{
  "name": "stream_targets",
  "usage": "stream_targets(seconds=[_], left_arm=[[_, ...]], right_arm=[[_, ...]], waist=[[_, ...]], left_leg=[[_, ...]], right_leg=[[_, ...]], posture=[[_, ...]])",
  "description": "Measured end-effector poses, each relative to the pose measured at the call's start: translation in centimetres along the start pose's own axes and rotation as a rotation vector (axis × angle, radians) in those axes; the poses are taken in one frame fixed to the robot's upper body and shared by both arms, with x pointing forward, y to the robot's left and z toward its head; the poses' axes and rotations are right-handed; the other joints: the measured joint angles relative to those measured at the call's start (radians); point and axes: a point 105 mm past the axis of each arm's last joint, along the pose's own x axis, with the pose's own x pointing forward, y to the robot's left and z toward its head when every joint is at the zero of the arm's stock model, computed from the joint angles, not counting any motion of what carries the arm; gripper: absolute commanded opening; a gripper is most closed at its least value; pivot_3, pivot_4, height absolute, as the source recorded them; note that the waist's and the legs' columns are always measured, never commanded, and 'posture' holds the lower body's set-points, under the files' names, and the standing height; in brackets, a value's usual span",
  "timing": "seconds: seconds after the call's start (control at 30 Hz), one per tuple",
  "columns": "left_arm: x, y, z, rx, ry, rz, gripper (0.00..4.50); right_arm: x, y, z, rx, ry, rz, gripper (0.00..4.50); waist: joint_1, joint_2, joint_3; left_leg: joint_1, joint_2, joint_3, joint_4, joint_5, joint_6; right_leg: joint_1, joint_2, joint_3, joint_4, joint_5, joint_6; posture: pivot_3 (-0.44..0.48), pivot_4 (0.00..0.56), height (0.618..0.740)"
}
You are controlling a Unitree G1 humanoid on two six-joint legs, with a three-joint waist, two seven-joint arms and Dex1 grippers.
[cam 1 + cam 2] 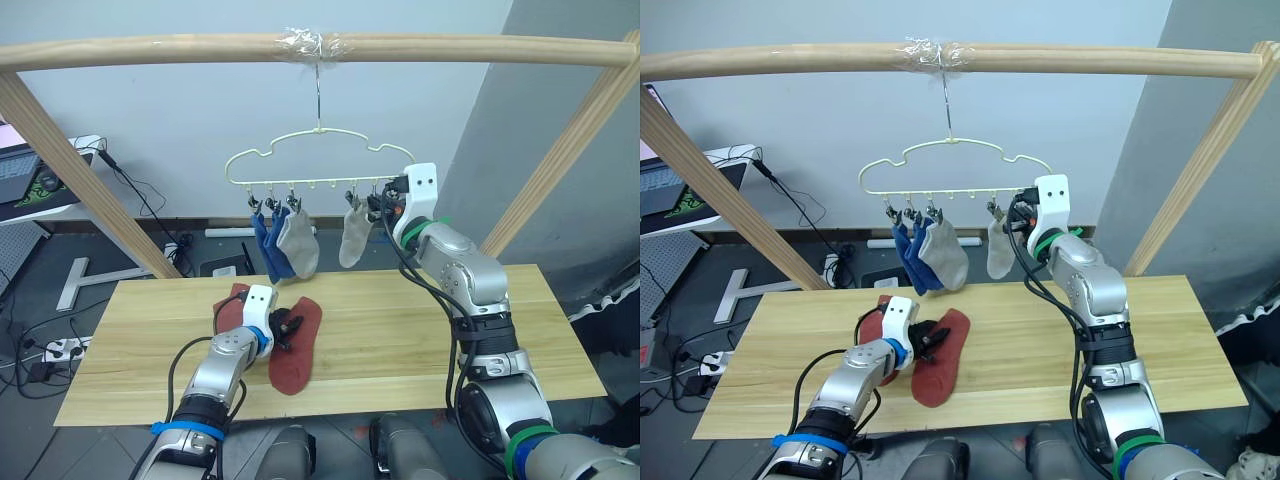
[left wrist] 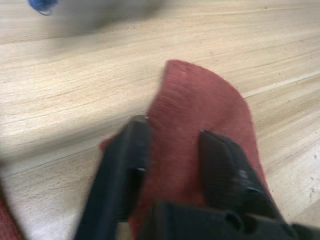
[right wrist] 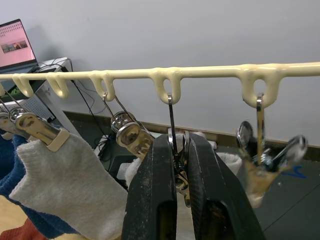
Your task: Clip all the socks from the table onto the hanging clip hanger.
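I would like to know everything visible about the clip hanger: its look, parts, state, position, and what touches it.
The clip hanger is a thin pale-yellow wire frame with a cloud-shaped outline. Its metal hook goes up to the wooden bar, where clear tape is wrapped. It hangs above the far edge of the table. Small metal clips hang from loops along its lower bar. Two blue socks and two grey socks are clipped on. The right gripper has its fingers closed on one clip.

Silver arms, black cables, coloured bands
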Motion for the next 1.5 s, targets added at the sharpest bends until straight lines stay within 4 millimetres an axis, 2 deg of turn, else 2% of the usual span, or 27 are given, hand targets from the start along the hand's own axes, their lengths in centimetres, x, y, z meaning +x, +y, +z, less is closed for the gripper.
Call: stream_targets(seconds=[0.07,0.4,0.43,0.5,0.73,0.9,1.13,1.27,1.5], left_arm=[[0.0,-0.2,0.0,0.004,0.001,-0.009,0.10],[0.1,-0.4,0.7,0.064,-0.049,-0.016,0.04],[0.1,-0.5,1.0,0.073,-0.062,-0.018,0.49],[0.1,-0.5,1.3,0.078,-0.074,-0.027,0.97],[-0.4,-1.5,3.1,0.090,-0.120,-0.081,3.07],[-1.1,-1.1,3.0,0.095,-0.088,-0.072,4.50],[-1.1,-2.1,1.5,0.092,-0.008,-0.105,4.50],[-0.9,-1.7,0.2,0.087,0.065,-0.062,4.50],[-0.4,-1.7,0.3,0.065,0.077,-0.075,4.50]], right_arm=[[-0.1,-0.1,0.0,-0.003,-0.001,-0.002,0.00],[-0.3,-0.3,0.1,-0.011,-0.005,-0.007,0.00],[-0.3,-0.3,0.1,-0.011,-0.005,-0.007,0.00],[-0.3,-0.3,0.1,-0.011,-0.005,-0.007,0.00],[-0.3,-0.3,0.1,-0.011,-0.005,-0.004,0.00],[-0.4,-0.3,0.0,-0.010,-0.004,-0.006,0.00],[-0.4,-0.4,0.1,-0.010,-0.005,-0.009,0.00],[-0.4,-0.4,0.1,-0.010,-0.005,-0.011,0.00],[-0.4,-0.4,0.1,-0.010,-0.005,-0.013,0.00]], waist=[[0.000,0.000,0.000],[0.000,0.000,0.000],[0.000,0.000,0.000],[0.000,0.000,0.000],[0.000,0.000,0.000],[0.000,0.000,0.000],[0.000,0.000,0.000],[0.000,0.000,0.000],[0.001,0.000,0.000]], left_leg=[[0.000,0.000,0.000,0.000,0.000,0.000],[-0.001,0.000,-0.001,0.000,0.000,0.000],[-0.002,0.000,-0.001,0.000,0.000,0.000],[-0.002,0.000,-0.001,0.000,0.000,0.000],[-0.003,0.000,0.000,0.000,0.000,0.000],[-0.003,0.000,0.000,0.000,0.000,0.000],[-0.003,0.000,0.000,0.000,0.000,0.000],[-0.002,0.000,-0.001,0.000,0.000,0.000],[-0.002,0.000,0.000,0.000,0.000,0.000]], right_leg=[[0.000,0.000,0.000,0.000,0.000,0.000],[-0.001,0.000,0.000,-0.001,0.000,0.000],[-0.001,0.000,0.000,-0.001,0.001,-0.001],[-0.001,0.000,-0.001,-0.001,0.002,-0.004],[-0.001,0.000,-0.001,-0.001,0.002,-0.004],[-0.001,0.000,-0.001,-0.001,0.002,-0.004],[-0.001,0.000,-0.001,-0.001,0.001,-0.001],[-0.001,0.000,-0.001,-0.001,0.000,0.000],[-0.001,0.000,-0.001,-0.001,0.000,0.000]], posture=[[-0.017,0.187,0.740],[-0.017,0.187,0.740],[-0.014,0.179,0.740],[-0.014,0.179,0.740],[-0.017,0.182,0.740],[-0.014,0.184,0.740],[-0.014,0.189,0.740],[-0.014,0.189,0.740],[-0.014,0.189,0.740]])
